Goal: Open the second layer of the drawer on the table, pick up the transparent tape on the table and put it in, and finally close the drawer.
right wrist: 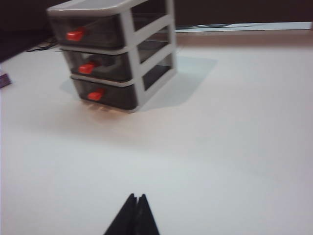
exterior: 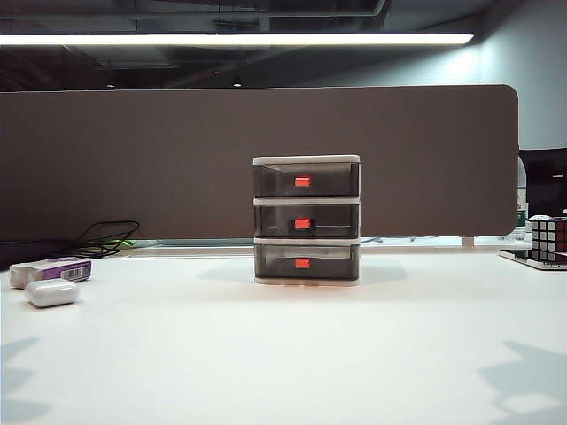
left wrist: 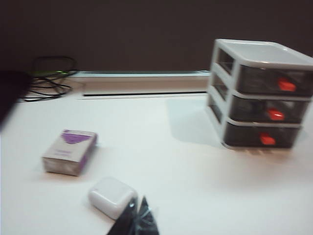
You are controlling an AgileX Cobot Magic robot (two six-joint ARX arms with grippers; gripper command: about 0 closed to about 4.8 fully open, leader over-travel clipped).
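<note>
Ahead of both grippers, at the far middle of the table [exterior: 283, 354], stands the drawer [exterior: 306, 220], its three smoky tiers all pushed in; the second layer [exterior: 306, 218] sits flush with the others, its red-orange tab [exterior: 302, 223] facing forward.

Neither arm shows in the exterior view. The left gripper [left wrist: 137, 215] hangs low over the table, fingertips nearly together, most likely closed on something thin. Just beside its tips lies a white oval case [left wrist: 112, 196]; a little farther out is a purple-and-white box [left wrist: 69, 151], and the drawer stands well beyond and off to one side.

The right gripper [right wrist: 135, 211] is pinched fully together and empty, poised low over bare tabletop, pointing roughly level toward the drawer, which is well ahead and to one side of it.

The transparent tape cannot be made out in any view.
</note>
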